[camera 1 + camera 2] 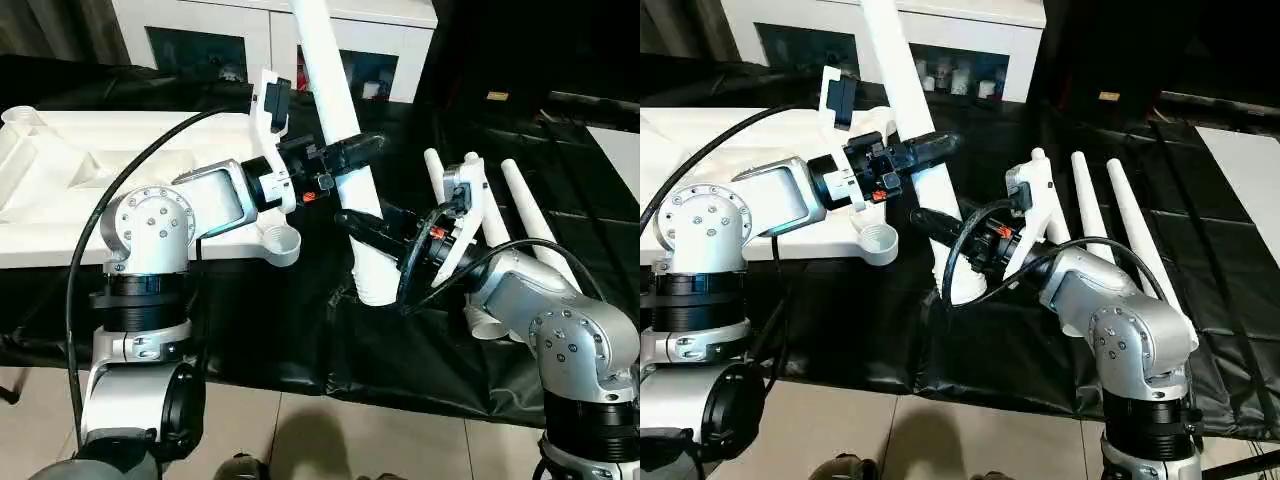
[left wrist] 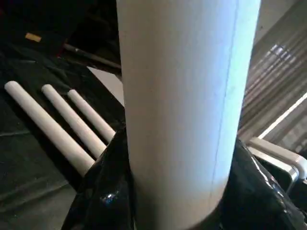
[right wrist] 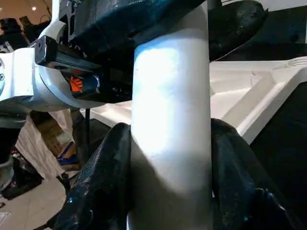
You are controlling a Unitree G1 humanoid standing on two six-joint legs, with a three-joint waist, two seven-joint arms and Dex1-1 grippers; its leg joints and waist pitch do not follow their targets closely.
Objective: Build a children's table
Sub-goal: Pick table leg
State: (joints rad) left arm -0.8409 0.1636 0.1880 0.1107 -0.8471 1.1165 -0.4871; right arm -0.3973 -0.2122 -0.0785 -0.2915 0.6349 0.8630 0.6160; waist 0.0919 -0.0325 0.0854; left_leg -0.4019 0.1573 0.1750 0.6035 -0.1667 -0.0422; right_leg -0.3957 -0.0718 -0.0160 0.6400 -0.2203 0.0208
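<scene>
A white table leg point(image 1: 335, 90) stands almost upright, leaning slightly, its wide open end low over the black cloth. My left gripper point(image 1: 355, 150) is shut on the leg at mid-height, black fingers point(image 2: 103, 191) hugging both sides. Just below it my right gripper point(image 1: 362, 228) is shut on the same leg, its fingers point(image 3: 103, 177) pressed to the tube. The white tabletop point(image 1: 60, 190) lies underside up on the left. Its round corner socket point(image 1: 283, 243) sits just left of the leg's lower end. Three more legs point(image 1: 525, 210) lie side by side on the right.
A black cloth point(image 1: 300, 330) covers the work surface, with tiled floor point(image 1: 300, 440) in front of it. A white cabinet with dark glass doors point(image 1: 230, 35) stands behind. A white panel point(image 1: 620, 140) shows at the far right.
</scene>
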